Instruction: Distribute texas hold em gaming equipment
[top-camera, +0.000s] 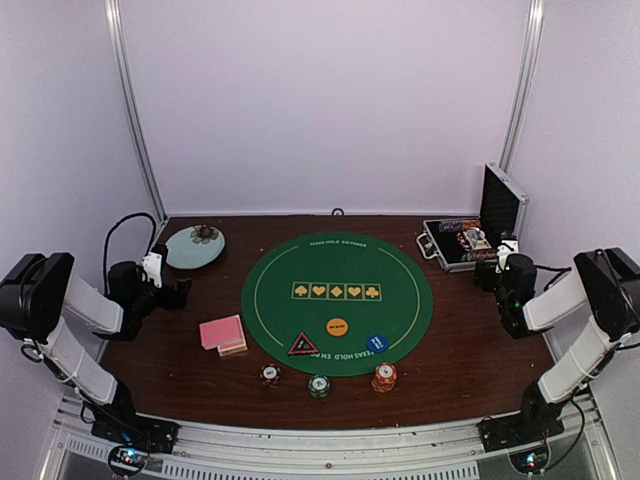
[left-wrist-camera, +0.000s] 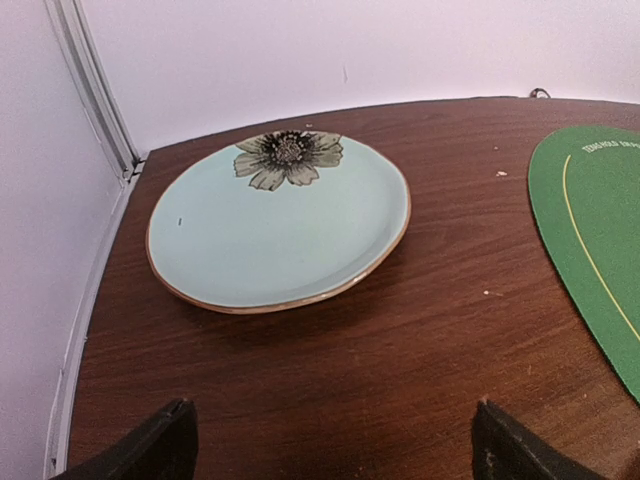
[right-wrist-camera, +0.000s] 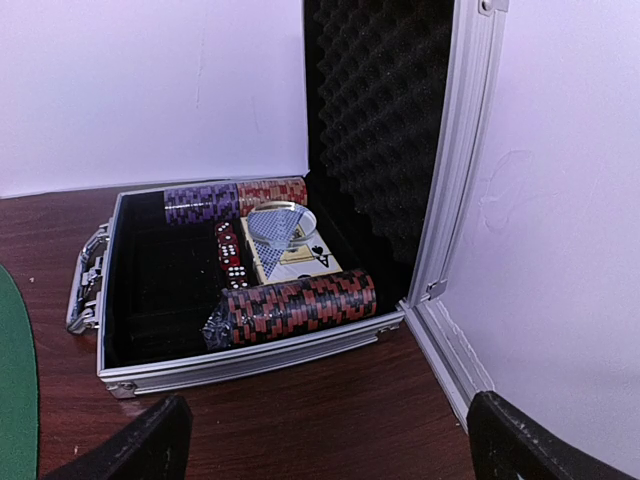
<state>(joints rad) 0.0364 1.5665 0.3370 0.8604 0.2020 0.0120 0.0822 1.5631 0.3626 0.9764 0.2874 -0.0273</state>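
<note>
Sweep in low and you could scatter the pink-backed card deck (top-camera: 222, 333) on the dark wooden counter (top-camera: 450, 370) or topple the three small striped chip stacks (top-camera: 319, 385) by the round green felt mat (top-camera: 336, 265), while your left end effector (left-wrist-camera: 335, 450) and right end effector (right-wrist-camera: 330, 440) are spread wide, empty.

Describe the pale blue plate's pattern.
The pale blue plate carries one grey-black flower at its far rim; clearest in the left wrist view.

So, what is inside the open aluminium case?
Purple, red and black-red chip rolls, red dice, a card deck with a clear disc on it. Anything beneath them is covered.
</note>
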